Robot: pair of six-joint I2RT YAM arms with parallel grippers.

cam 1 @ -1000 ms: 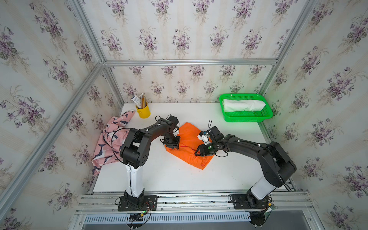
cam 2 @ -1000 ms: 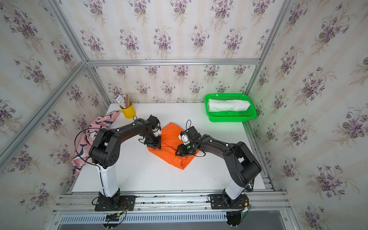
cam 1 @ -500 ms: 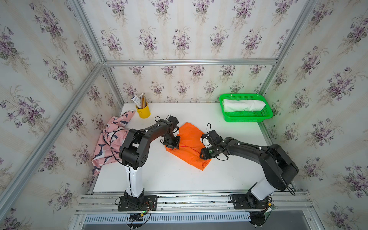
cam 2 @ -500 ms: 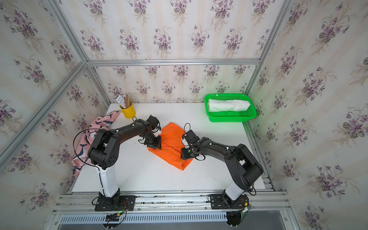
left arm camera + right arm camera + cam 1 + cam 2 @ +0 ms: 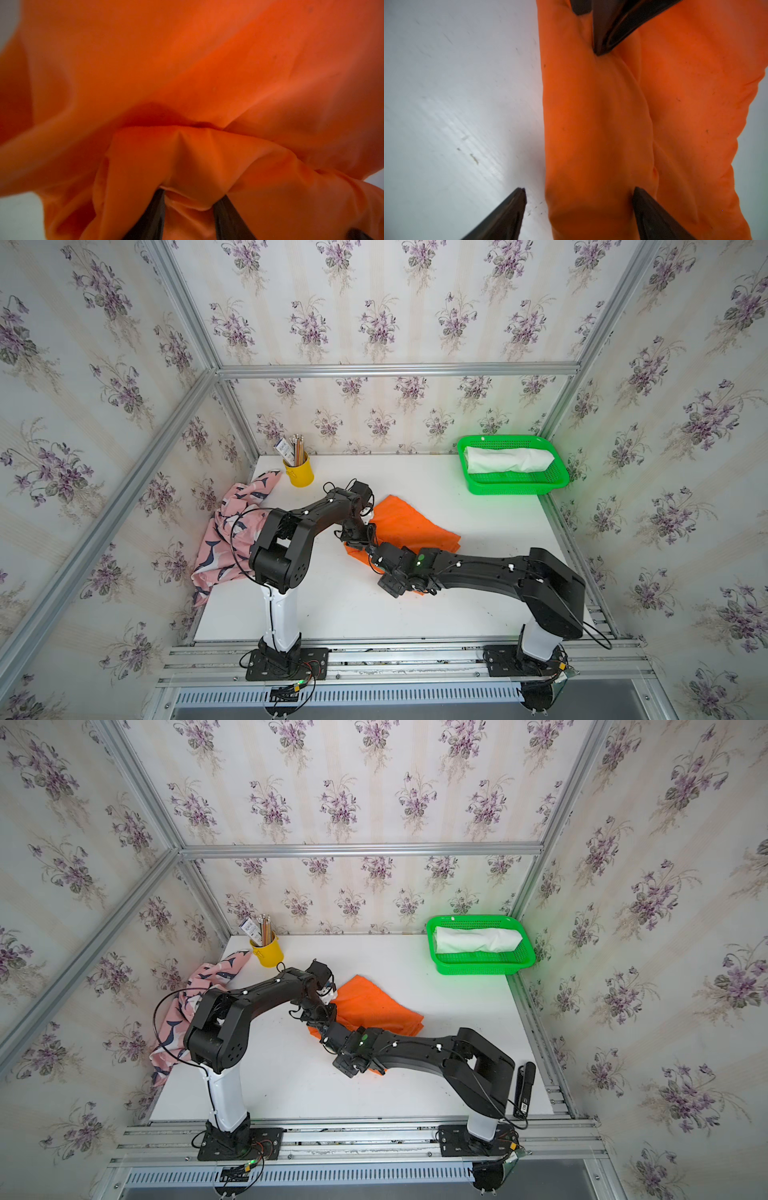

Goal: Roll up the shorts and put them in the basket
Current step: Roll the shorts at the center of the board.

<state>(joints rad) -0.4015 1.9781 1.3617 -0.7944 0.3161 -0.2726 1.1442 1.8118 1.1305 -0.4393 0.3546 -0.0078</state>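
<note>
Left wrist view: left jaws stand part open on a fold of the orange shorts [image 5: 187, 83]. Right jaws gape wide astride their edge, holding nothing.

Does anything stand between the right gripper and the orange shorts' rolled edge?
Nothing visible does. The right gripper stands open astride the rolled edge of the orange shorts, one of its fingers over the table. The left gripper rests part open on the same fold farther along, not in between.
</note>
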